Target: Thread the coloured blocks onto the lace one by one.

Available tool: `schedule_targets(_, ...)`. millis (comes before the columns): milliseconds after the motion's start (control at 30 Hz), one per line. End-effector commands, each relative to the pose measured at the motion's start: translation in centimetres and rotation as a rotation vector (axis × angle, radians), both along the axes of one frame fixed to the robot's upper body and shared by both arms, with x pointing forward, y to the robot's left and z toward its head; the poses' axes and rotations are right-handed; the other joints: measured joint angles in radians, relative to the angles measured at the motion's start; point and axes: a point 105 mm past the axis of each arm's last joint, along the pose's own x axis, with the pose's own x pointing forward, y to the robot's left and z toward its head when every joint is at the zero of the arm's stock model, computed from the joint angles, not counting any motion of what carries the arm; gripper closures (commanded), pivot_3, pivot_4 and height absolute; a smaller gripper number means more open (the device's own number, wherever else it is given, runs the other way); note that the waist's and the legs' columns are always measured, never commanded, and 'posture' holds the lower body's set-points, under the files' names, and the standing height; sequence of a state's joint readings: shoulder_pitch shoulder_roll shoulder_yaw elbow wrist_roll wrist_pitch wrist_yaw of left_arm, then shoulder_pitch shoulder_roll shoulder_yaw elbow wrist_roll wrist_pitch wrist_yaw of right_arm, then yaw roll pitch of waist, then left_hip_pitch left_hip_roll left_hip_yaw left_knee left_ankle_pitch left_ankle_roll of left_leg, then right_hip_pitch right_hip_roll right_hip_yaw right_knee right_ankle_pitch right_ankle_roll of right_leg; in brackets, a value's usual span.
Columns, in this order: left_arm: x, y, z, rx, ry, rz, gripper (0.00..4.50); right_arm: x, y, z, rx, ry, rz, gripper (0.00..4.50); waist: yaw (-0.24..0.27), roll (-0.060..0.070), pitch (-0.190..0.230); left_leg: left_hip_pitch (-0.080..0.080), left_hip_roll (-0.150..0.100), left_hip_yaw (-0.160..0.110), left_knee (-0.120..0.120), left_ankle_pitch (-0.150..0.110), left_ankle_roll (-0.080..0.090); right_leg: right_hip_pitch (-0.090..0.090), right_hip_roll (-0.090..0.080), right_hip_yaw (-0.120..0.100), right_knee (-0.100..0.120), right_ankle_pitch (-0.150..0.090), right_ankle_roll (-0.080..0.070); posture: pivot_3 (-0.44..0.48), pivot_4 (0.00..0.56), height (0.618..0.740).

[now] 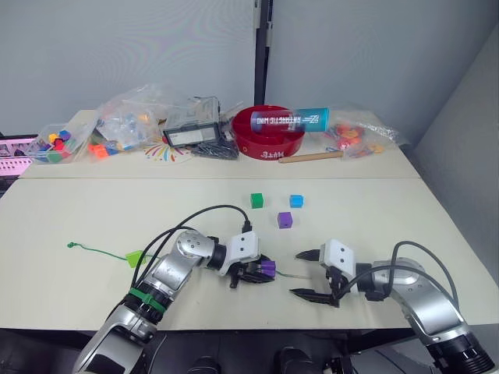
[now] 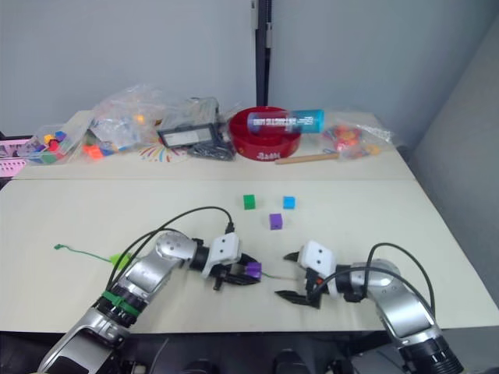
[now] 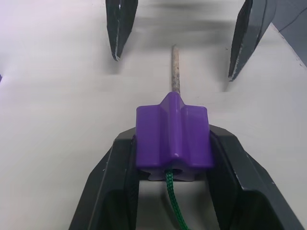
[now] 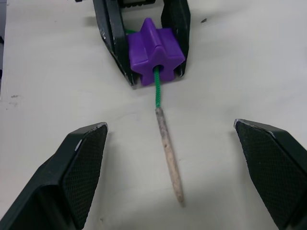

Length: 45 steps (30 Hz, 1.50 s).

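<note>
Right now my left gripper (image 4: 146, 72) squeezes a purple block (image 3: 172, 136) with the lace (image 4: 157, 93) through it, so the pale tip (image 4: 170, 160) pokes out toward my right gripper (image 1: 313, 274). That one is wide open around the tip, I think ready to pull. Three more blocks, dark green (image 1: 256, 200), blue (image 1: 296, 201) and purple (image 1: 284, 220), wait farther back on the table (image 1: 93, 218).

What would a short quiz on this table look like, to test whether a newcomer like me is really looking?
1. True or false: the lace already passes through the purple block held by the left gripper.
2. Which loose blocks lie on the table beyond the grippers?
A. dark green, blue, purple
B. red, yellow, orange
C. two blue, one white
3. Fill in: the right gripper is ____ around the lace's pale tip, not touching it.

Key: 1 true; 2 A; 3 open.
</note>
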<state>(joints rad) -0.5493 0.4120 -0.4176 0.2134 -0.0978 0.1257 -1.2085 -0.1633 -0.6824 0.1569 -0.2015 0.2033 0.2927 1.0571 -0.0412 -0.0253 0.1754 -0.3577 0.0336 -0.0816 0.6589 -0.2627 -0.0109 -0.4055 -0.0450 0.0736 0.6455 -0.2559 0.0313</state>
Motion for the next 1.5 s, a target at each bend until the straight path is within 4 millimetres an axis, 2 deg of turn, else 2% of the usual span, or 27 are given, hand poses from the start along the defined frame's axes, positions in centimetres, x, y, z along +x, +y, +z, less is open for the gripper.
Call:
schedule_targets(33, -0.2, -0.3, 0.4, 0.0, -0.026, -0.034, 3.12, 0.1, -0.5, -0.1, -0.026, -0.024, 0.0, 0.0, 0.0, 0.0, 0.0, 0.0, 0.0, 0.0, 0.0, 0.0, 0.0, 0.0, 0.0, 0.0, 0.0, 0.0, 0.0, 0.0, 0.15, 0.74)
schedule_targets(100, -0.3, -0.2, 0.4, 0.001, -0.024, -0.038, 3.12, 0.2, -0.8, -0.6, -0.045, -0.019, -0.008, 0.0, -0.001, 0.0, 0.0, 0.0, 0.0, 0.0, 0.0, 0.0, 0.0, 0.0, 0.0, 0.0, 0.0, 0.0, 0.0, 0.0, 0.15, 0.74)
schedule_targets(133, -0.4, -0.2, 0.4, 0.001, -0.024, -0.038, 3.12, 0.3, -1.0, -0.8, -0.055, -0.016, -0.008, 0.26, -0.001, 0.0, 0.0, 0.0, 0.0, 0.0, 0.0, 0.0, 0.0, 0.0, 0.0, 0.0, 0.0, 0.0, 0.0, 0.0, 0.15, 0.74)
schedule_targets(567, -0.5, 0.5, 0.7, -0.001, -0.023, -0.024, 3.12, 0.5, -1.7, -1.5, -0.075, -0.01, -0.017, 4.5, -0.001, 0.0, 0.0, 0.002, 0.0, 0.0, 0.0, 0.0, 0.0, 0.002, 0.0, 0.0, 0.0, -0.001, 0.002, 0.0, 0.15, 0.74)
schedule_targets(700, -0.4, 1.8, 1.3, -0.006, -0.023, 0.009, 3.12, 0.8, -1.7, -1.5, -0.076, -0.015, -0.016, 4.5, -0.003, 0.0, 0.0, 0.002, 0.0, 0.0, 0.0, 0.0, 0.0, 0.002, 0.0, 0.0, 0.001, -0.001, 0.002, 0.0, 0.15, 0.74)
schedule_targets(800, -0.3, 3.9, 1.5, 0.024, -0.028, 0.054, 3.12, 0.9, -1.4, -1.4, -0.069, -0.019, -0.001, 4.5, -0.003, 0.0, 0.0, 0.003, 0.0, 0.0, 0.0, 0.0, 0.0, 0.002, 0.0, 0.0, 0.001, -0.001, 0.002, 0.0, 0.15, 0.74)
schedule_targets(933, -0.2, 8.5, 1.2, 0.098, -0.016, 0.15, 3.12, 0.8, -0.3, -0.9, -0.047, -0.033, 0.044, 4.5, -0.007, 0.0, 0.0, 0.003, 0.001, 0.0, 0.0, 0.0, 0.0, 0.002, 0.0, 0.0, 0.001, -0.001, 0.002, 0.0, 0.15, 0.74)
schedule_targets(1100, -1.1, 17.5, -0.6, 0.292, 0.011, 0.285, 3.12, 0.8, 1.3, 0.1, -0.029, -0.063, 0.103, 4.5, -0.02, 0.0, 0.0, 0.004, 0.002, 0.001, 0.0, 0.0, 0.0, 0.001, 0.001, 0.0, 0.001, -0.001, 0.002, 0.0, 0.15, 0.74)
schedule_targets(1300, -2.3, 25.5, -0.8, 0.455, 0.023, 0.398, 3.12, 0.7, 2.7, 0.9, -0.008, -0.078, 0.142, 4.5, -0.034, 0.002, 0.0, 0.007, 0.003, 0.001, -0.004, 0.0, 0.001, 0.001, 0.003, 0.0, 0.003, -0.003, 0.0, 0.0, 0.15, 0.74)
schedule_targets(1400, -3.0, 27.8, -0.9, 0.5, 0.035, 0.426, 3.12, 0.6, 3.1, 1.0, 0.001, -0.078, 0.15, 4.5, -0.036, 0.003, 0.0, 0.009, 0.004, 0.002, -0.008, 0.0, 0.001, 0.001, 0.004, 0.001, 0.003, -0.003, -0.001, 0.0, 0.15, 0.74)
schedule_targets(1500, -3.2, 28.3, -1.2, 0.505, 0.034, 0.427, 3.12, 0.6, 3.3, 0.9, 0.005, -0.075, 0.153, 4.5, -0.032, 0.009, 0.0, 0.011, 0.004, 0.002, -0.01, 0.0, 0.001, 0.0, 0.004, 0.001, 0.003, -0.004, -0.002, 0.0, 0.15, 0.74)
